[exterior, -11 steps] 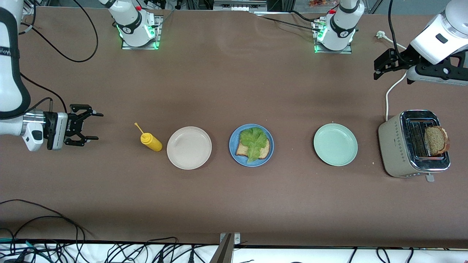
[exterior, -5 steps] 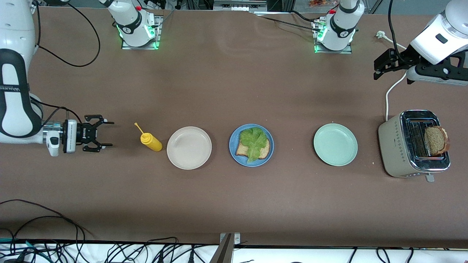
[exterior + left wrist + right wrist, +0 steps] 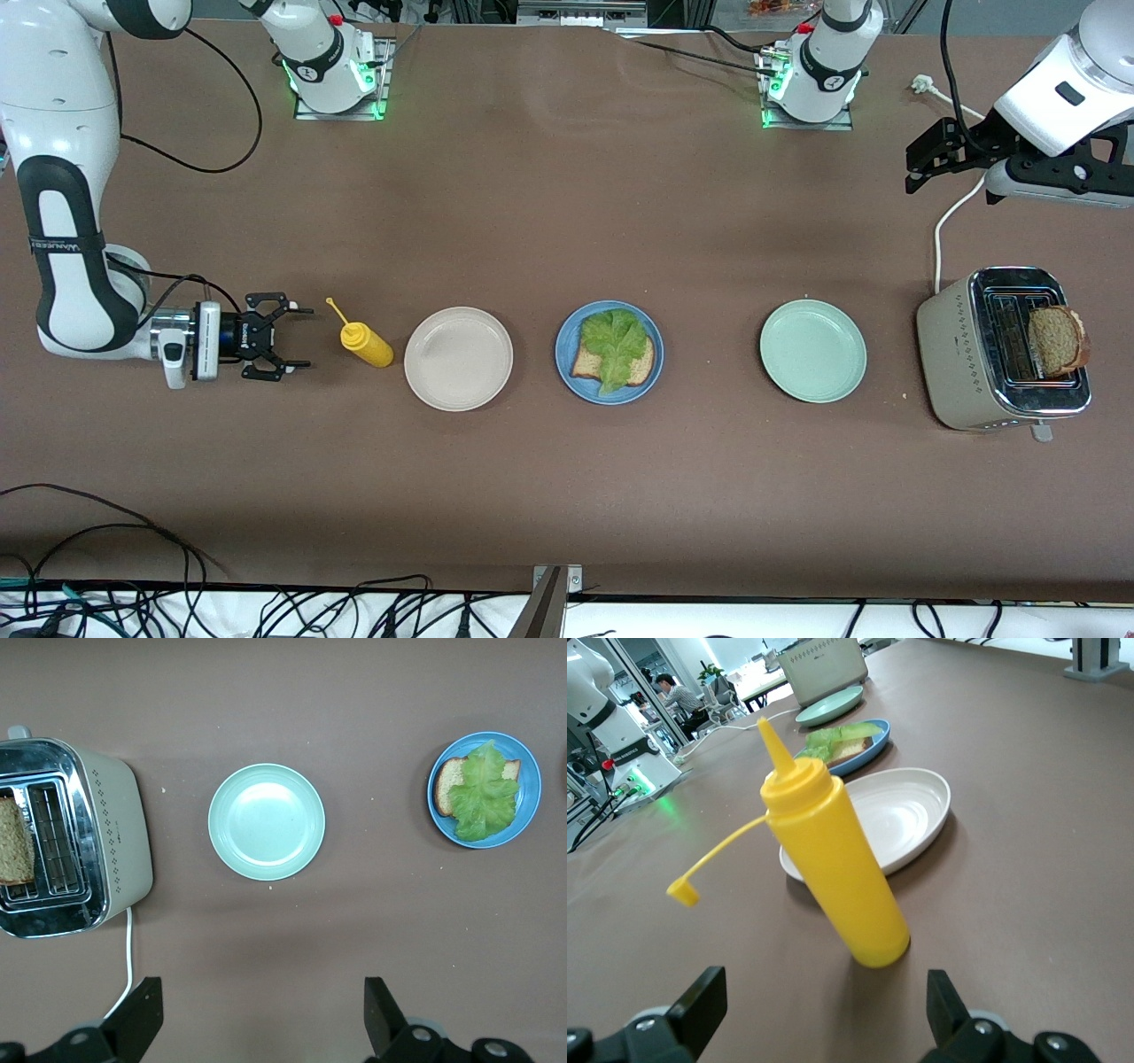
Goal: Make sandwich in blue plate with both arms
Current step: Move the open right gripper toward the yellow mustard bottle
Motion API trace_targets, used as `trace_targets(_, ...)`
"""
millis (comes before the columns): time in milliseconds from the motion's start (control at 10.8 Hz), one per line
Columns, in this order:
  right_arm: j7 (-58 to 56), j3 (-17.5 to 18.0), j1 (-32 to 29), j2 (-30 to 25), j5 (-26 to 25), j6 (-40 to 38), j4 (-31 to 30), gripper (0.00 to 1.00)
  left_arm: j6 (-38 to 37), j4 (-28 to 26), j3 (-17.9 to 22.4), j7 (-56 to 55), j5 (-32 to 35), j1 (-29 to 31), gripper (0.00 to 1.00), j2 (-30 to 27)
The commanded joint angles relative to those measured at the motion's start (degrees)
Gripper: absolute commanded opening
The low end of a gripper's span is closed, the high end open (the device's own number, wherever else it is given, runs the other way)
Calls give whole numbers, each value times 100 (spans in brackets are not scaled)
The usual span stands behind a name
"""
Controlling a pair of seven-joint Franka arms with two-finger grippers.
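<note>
Right pincer (image 3: 299, 338), jaws spread, closes in low on the yellow squeeze bottle (image 3: 366, 345) as the left pincer (image 3: 921, 163) waits open above the table (image 3: 567, 221), the sandwich (image 3: 616, 351) untopped.

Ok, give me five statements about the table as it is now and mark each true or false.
1. The blue plate holds one bread slice with a lettuce leaf on top. True.
2. The right gripper is shut on the yellow squeeze bottle. False: it is open, beside the bottle, not touching it.
3. A bread slice stands in the toaster. True.
4. The mint-green plate holds a second slice. False: it holds nothing.
5. The left gripper is open, up above the table by the toaster's cord. True.
</note>
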Motion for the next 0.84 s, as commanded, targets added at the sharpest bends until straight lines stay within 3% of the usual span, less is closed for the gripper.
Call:
trace_targets(0, -309, 34, 103, 321, 211, -27, 397, 100, -29, -15, -3, -24, -118, 22, 100, -61)
trace_targets(744, -1083, 52, 429, 866, 711, 237, 854, 100, -37, -15, -82, -24, -118, -5, 100, -61)
